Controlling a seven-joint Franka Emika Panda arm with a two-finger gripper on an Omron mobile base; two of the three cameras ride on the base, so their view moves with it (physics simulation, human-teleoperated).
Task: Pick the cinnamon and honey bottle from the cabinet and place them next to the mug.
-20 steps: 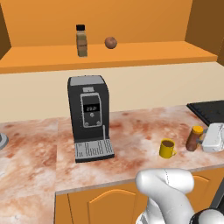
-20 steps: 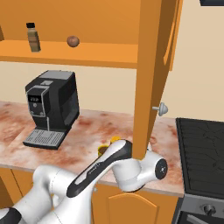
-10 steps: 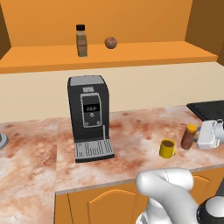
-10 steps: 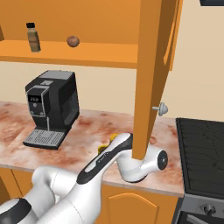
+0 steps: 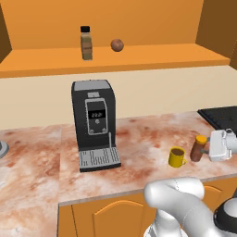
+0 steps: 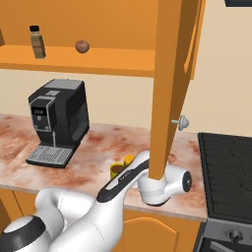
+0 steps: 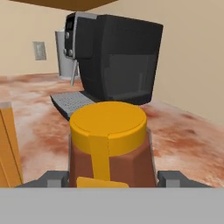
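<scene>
The honey bottle stands upright on the marbled table near its front right edge, just beside the yellow mug on the mug's right. The white hand is closed around the bottle from the right — in the hand view the bottle's brown body sits between the two finger tips. The mug holds dark liquid. Further left on the table stands a black coffee machine. Above, on the shelf of the open orange cabinet, the cinnamon stands upright — a round brown ball lies near it to the right. A black stovetop adjoins the table's right end.
</scene>
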